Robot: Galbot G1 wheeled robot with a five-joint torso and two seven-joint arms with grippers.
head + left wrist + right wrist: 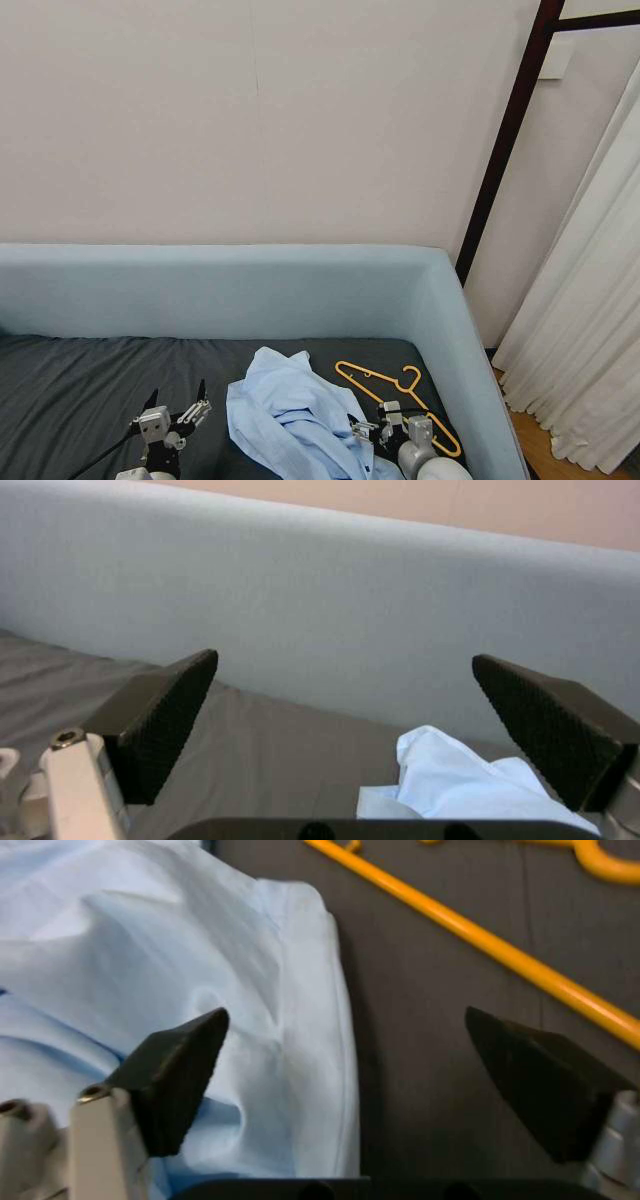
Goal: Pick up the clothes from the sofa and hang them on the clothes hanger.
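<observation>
A crumpled light blue shirt lies on the dark grey sofa seat, right of centre. A yellow hanger rests flat on the seat just right of the shirt. My right gripper hovers open over the shirt's right edge; in the right wrist view its fingers straddle the shirt hem and bare seat, with the hanger bar beyond. My left gripper stands open over bare seat left of the shirt, and the left wrist view shows the shirt ahead of its fingers.
The sofa's pale blue backrest runs behind the seat and its right armrest borders the hanger. A dark pole rises by the wall at the right. White curtains hang beyond the sofa's right end.
</observation>
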